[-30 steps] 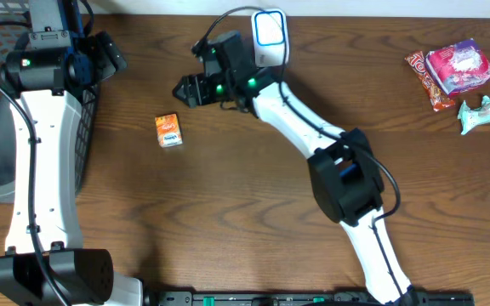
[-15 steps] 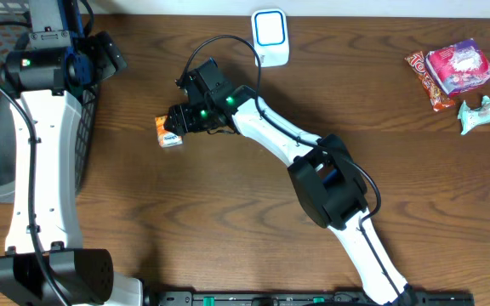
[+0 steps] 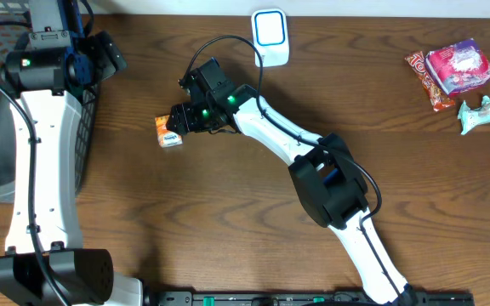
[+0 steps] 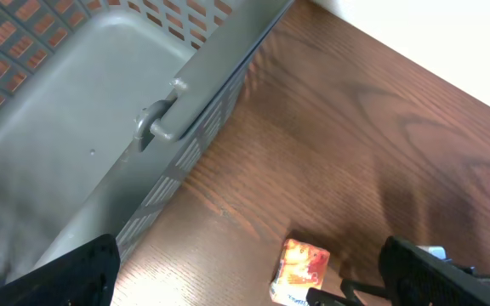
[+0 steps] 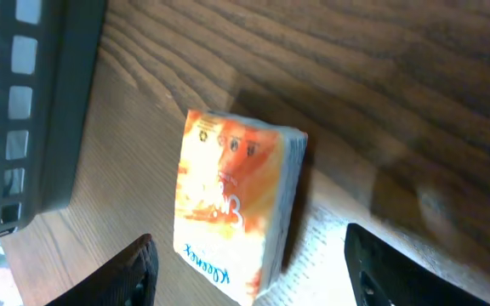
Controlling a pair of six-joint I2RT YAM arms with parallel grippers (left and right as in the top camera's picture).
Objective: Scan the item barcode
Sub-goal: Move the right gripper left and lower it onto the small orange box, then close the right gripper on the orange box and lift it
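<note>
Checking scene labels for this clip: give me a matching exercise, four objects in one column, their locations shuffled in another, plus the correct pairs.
Things: A small orange tissue packet; B white and blue scanner block; C grey plastic mesh basket; D pink and red snack packets.
Places: 1 far right corner of the wooden table; 2 between the spread fingers of the right hand; 3 left side, by the left hand; 4 far edge, middle.
Pairs: A-2, B-4, C-3, D-1.
</note>
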